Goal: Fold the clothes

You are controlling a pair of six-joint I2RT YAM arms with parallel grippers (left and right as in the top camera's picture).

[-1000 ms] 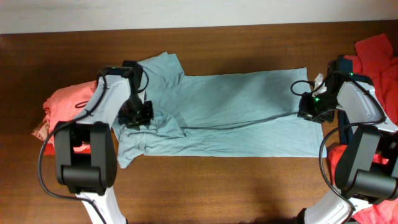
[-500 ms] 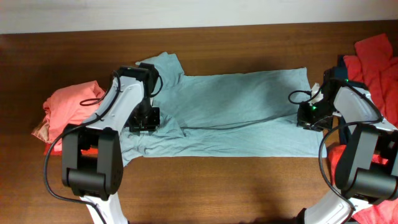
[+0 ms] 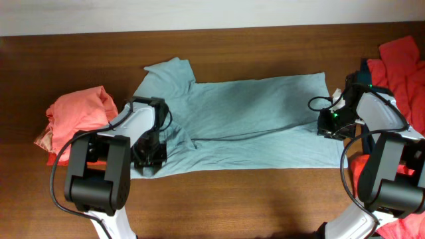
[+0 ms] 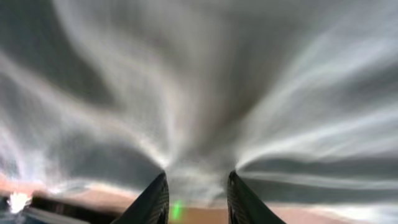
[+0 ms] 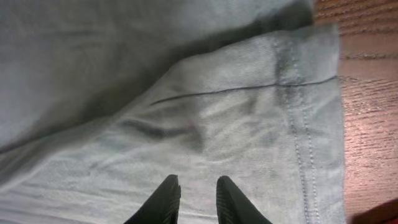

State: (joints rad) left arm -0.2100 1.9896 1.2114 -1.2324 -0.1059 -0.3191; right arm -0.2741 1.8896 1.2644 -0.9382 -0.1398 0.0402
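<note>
Left wrist view: the left tool is part open on the soft pale grey-blue cotton T-shirt; the right tool is narrow, grip unclear.

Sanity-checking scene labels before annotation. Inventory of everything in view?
grey-blue T-shirt: 1, pale grey-blue, spread flat across the table centre
left coral-red heap: 1, coral-red, bunched at the table's left end
right coral-red heap: 1, coral-red, right edge, partly out of frame
navy cloth: 1 patch, dark navy, right edge, mostly hidden by the arm
table: 1, dark brown wood
left gripper: 1, black, part open on the T-shirt's near left part
right gripper: 1, black, closed on the T-shirt by its right hem
</note>
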